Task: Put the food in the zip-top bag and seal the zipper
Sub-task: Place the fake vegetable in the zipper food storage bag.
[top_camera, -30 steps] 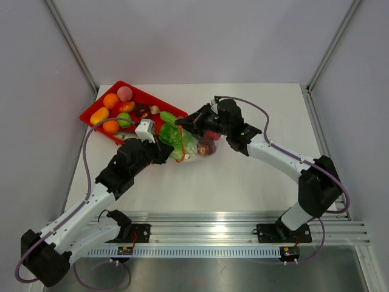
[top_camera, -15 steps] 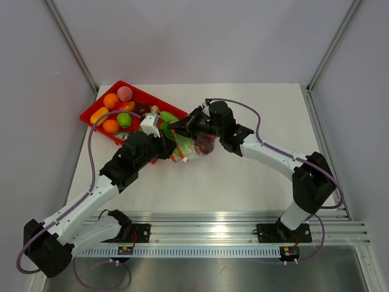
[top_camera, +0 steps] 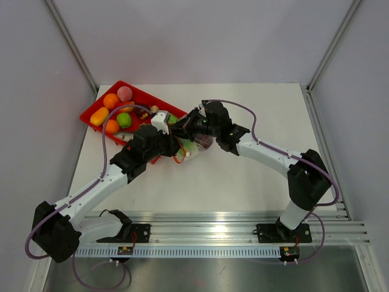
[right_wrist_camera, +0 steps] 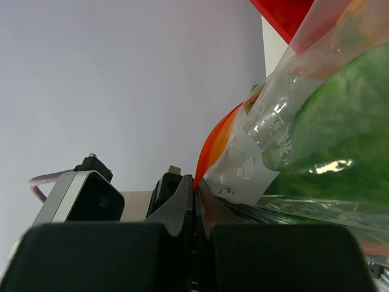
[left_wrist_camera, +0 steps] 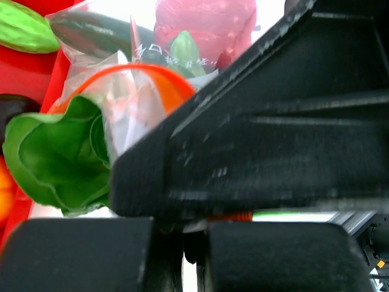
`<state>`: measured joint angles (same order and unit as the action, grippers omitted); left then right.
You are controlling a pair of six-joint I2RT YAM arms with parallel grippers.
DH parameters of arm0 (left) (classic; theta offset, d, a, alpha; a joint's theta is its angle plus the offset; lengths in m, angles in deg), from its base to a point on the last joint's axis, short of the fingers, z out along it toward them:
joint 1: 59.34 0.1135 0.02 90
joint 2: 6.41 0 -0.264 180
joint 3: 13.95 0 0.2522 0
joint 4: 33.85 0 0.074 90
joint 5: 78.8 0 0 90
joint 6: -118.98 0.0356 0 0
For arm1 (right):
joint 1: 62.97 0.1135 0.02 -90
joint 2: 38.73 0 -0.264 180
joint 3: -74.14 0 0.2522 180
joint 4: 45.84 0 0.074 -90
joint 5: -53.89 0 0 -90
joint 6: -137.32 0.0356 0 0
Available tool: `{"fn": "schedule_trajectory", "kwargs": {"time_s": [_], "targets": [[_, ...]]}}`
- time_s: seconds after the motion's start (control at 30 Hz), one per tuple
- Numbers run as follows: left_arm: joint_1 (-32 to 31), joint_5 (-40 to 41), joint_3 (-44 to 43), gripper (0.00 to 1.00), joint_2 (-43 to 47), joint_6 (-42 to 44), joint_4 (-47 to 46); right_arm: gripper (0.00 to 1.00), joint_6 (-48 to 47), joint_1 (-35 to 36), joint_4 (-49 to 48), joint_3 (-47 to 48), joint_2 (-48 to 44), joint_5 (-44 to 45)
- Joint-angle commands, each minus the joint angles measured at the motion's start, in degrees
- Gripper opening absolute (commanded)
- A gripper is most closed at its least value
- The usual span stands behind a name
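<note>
Here, left hand (left_wrist_camera: 194, 228) and right hand (right_wrist_camera: 194, 193) tight on the zipper (right_wrist_camera: 214, 146) of the zip-top bag (right_wrist_camera: 270, 137), arms angled inward.

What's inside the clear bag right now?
Through the bag, a green cabbage and something red deeper in. Anything else is hidden under the arms.

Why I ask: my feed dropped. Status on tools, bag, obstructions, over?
Left tool shut on zipper. Right tool shut on zipper. Zip-top bag mouth looks unsealed, cabbage inside. Other food in red tray; green leaves sticking out in the zipper's way.
</note>
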<state>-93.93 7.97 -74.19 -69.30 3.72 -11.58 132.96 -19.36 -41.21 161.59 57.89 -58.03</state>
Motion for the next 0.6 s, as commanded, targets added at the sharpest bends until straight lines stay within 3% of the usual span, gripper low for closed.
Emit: {"fn": "schedule_trajectory", "kwargs": {"time_s": [0.0, 0.17, 0.2, 0.27, 0.3, 0.4, 0.57], "targets": [[-0.57, -5.38, -0.01, 0.00, -2.32, 0.04, -4.64, 0.00, 1.28, 2.88, -7.13, 1.55, -3.10, -3.49], [-0.57, -7.93, -1.42, 0.03, -1.01, 0.20, -3.43, 0.00, 1.63, 2.88, -7.83, -1.26, -3.81, -3.14], [-0.57, -8.20, -1.86, 0.12, -0.05, 0.82, -2.63, 0.00, 2.15, 2.88, -8.27, -1.70, -3.81, -3.22], [-0.57, -8.99, -2.65, 0.42, 1.01, 1.70, -0.44, 0.00, 2.51, 2.79, -9.15, -2.59, -3.81, -3.31], [-0.57, -9.08, -3.44, 0.71, 1.54, 2.48, 1.92, 0.00, 2.68, 2.79, -9.16, -2.67, -3.89, -3.23], [-0.57, -9.96, -4.32, 0.97, 4.26, 3.80, 6.86, 0.00, 2.77, 2.70, -9.24, -2.85, -4.16, -3.05], [-0.57, -11.28, -5.55, 0.99, 10.40, 5.57, 14.14, 0.00, 3.39, 1.91, -10.21, -3.38, -4.77, -2.96]]}}
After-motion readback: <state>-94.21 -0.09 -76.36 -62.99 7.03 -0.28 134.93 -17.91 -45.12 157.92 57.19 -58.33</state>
